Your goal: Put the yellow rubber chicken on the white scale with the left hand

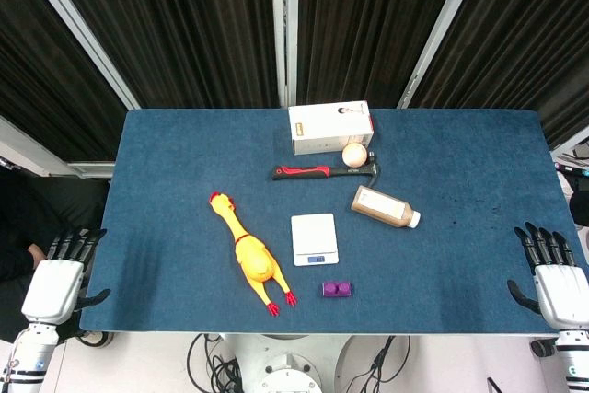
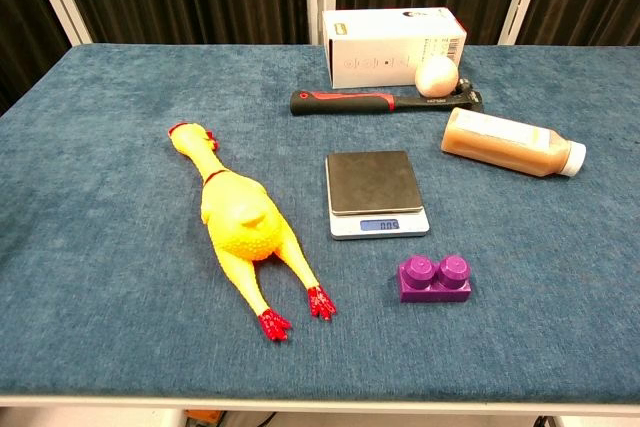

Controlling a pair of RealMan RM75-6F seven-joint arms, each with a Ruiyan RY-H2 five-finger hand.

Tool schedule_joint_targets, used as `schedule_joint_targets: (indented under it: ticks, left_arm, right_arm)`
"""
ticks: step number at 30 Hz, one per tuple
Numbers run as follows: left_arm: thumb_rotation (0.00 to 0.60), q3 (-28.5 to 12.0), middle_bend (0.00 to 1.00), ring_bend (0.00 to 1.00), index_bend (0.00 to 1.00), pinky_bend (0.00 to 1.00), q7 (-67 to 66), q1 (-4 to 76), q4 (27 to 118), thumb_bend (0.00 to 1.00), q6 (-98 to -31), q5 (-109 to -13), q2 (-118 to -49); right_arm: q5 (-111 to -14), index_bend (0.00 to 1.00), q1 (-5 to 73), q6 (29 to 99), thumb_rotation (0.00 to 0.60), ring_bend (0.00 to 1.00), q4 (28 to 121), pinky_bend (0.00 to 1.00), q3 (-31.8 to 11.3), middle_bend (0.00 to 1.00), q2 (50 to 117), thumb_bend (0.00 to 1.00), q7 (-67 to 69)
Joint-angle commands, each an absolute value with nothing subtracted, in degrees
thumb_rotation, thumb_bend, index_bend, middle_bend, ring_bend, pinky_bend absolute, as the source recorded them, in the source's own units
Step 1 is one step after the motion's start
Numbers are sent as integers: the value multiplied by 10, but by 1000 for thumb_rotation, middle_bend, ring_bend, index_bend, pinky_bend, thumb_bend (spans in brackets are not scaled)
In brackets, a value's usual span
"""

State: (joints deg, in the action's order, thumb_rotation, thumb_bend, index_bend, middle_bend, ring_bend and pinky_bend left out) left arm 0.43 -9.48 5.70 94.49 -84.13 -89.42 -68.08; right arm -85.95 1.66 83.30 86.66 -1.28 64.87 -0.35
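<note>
The yellow rubber chicken [image 1: 249,253] [image 2: 243,226] lies flat on the blue table, red head toward the far left, red feet toward the front. Just right of it sits the white scale [image 1: 314,238] [image 2: 374,193] with nothing on its platform. My left hand [image 1: 57,281] hangs off the table's front left corner, fingers spread, holding nothing, well apart from the chicken. My right hand [image 1: 554,275] is at the front right edge, fingers spread and empty. Neither hand shows in the chest view.
A purple block [image 1: 336,289] [image 2: 435,278] lies in front of the scale. Behind it are a brown bottle [image 1: 386,206] [image 2: 510,142] on its side, a red-handled hammer [image 1: 318,172] [image 2: 380,101], a pale ball [image 1: 354,154] [image 2: 437,75] and a white box [image 1: 329,126] [image 2: 392,46].
</note>
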Motion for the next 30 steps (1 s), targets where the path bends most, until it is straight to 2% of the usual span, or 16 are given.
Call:
schedule_joint_targets:
  ticks: [1,18,30]
  left_arm:
    - [600,3,123,22,104,57,-96,57,946,6,-843,-895,-680]
    - [600,-1,123,22,104,57,-114,76,966,6,-836,-923,-678]
    - [600,-21,123,22,104,57,-135,172,986,6,-732,-962,-706]
  right_arm:
    - [-860,0,16,834,600,0,866,0,-13,0,649,224,-2]
    - [-861,0,12,845,600,0,865,0,-15,0,642,224,8]
    - [-847,0,14,846,600,0,880,0,-27,0,631,224,3]
